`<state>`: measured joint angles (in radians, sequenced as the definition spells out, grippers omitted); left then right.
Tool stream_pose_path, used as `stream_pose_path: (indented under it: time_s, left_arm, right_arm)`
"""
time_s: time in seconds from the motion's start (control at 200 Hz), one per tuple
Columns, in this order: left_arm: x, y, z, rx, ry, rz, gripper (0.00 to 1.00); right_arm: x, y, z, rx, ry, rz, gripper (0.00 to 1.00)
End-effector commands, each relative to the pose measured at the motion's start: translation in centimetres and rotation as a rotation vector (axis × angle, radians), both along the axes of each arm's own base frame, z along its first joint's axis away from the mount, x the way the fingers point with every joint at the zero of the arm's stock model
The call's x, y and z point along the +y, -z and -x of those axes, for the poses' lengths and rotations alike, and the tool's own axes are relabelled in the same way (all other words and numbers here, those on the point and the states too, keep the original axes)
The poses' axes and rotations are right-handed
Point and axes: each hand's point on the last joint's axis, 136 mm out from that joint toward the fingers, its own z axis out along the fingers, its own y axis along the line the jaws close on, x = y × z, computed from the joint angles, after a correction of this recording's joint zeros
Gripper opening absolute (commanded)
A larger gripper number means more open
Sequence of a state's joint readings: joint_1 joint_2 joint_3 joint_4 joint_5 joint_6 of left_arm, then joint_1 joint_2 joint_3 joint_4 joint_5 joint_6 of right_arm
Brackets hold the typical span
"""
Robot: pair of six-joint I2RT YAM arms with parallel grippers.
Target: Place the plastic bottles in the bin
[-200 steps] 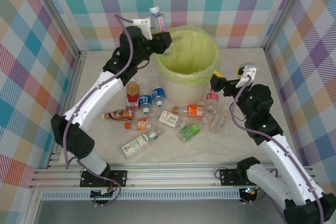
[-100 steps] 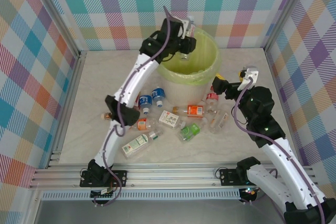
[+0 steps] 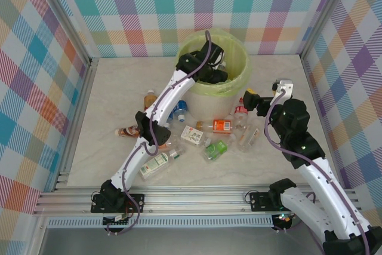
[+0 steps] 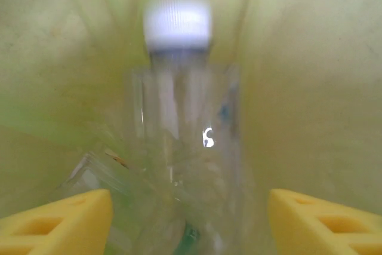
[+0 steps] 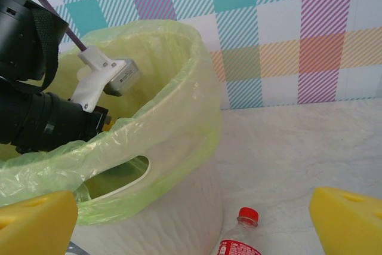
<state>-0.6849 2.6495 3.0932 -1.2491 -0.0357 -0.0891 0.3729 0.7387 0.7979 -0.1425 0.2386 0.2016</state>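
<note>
- Plastic bottles (image 3: pixel 194 135) lie loose on the table (image 3: pixel 113 88), from about 5 to 8 o'clock of the bin (image 3: pixel 241 67). Many are not yet collected.
- Left gripper (image 4: pixel 191 219) held a bottle above the rim at about 11 o'clock a second ago, and now it is down inside the bin. Its yellow fingers (image 4: pixel 59 219) stand wide apart and touch nothing.
- White-capped bottle (image 4: pixel 185 123) shows between and beyond these fingers, blurred, against the yellow-green bag (image 4: pixel 310 88). I judge that it is just let go, so one more bottle is in the bin.
- Right gripper (image 5: pixel 194 222) has moved very little. It hovers at about 4 o'clock of the bin, fingers spread and empty, with a red-capped bottle (image 5: pixel 239 240) just below it, probably the next one to take.
- Labels on the table are red, orange, green and white, but no brand is readable. The red-capped bottle has white letters on red, too small to read.
</note>
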Motion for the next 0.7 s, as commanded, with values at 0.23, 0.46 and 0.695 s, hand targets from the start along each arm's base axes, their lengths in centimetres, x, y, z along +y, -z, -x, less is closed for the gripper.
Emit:
stream_pose_path:
  time_s: [0.23,0.46,0.695]
  left_arm:
    - [-1.0,-6.5,2.0,-0.053,0.097,0.158,1.00]
    - [0.3,-15.1,3.7,-0.142,0.166,0.310,1.00]
    - [3.4,-20.5,6.2,-0.245,0.167,0.362,1.00]
  right_arm:
    - [-0.6,-0.8,-0.3,-0.005,0.042,-0.016,1.00]
    - [-0.9,-0.1,0.0,0.044,0.059,-0.043,1.00]
    - [-2.3,4.4,0.6,0.217,0.157,-0.116,1.00]
